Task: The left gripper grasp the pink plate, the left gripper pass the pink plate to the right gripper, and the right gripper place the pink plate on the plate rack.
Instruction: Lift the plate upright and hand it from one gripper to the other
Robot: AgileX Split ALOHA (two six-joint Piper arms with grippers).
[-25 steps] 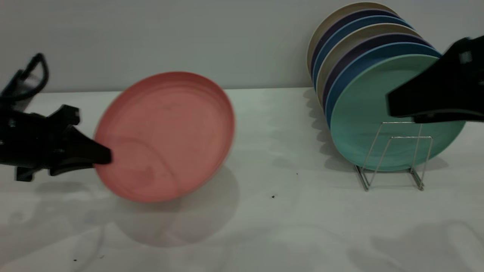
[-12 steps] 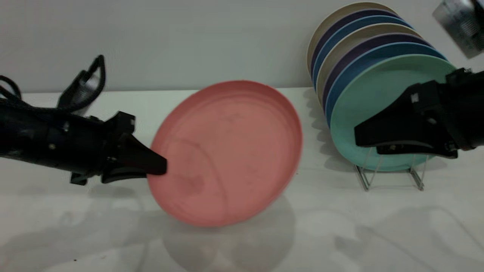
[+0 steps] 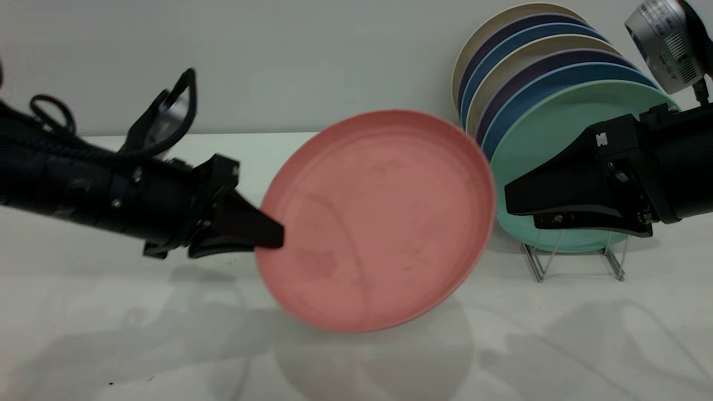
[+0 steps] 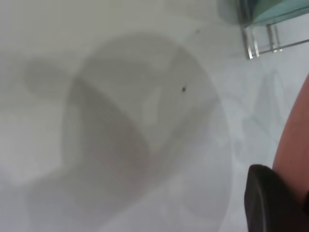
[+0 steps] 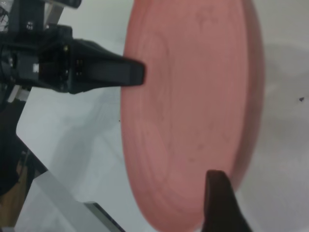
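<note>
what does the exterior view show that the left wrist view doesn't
Only the exterior view shows the whole pink plate held up off the table, the left gripper clamped on its edge, the right gripper close to its opposite edge, and the stack of plates in the rack. Only the left wrist view shows the plate's shadow from above. Both share the plate's edge, a rack corner and the table.

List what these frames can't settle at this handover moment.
- Right end effector: open or shut unclear in the exterior view; the wrist view shows one finger.
- Plate rack: rear loops hidden by the stacked plates.
- Pink plate: back face unseen; left end effector pinches its rim.
</note>
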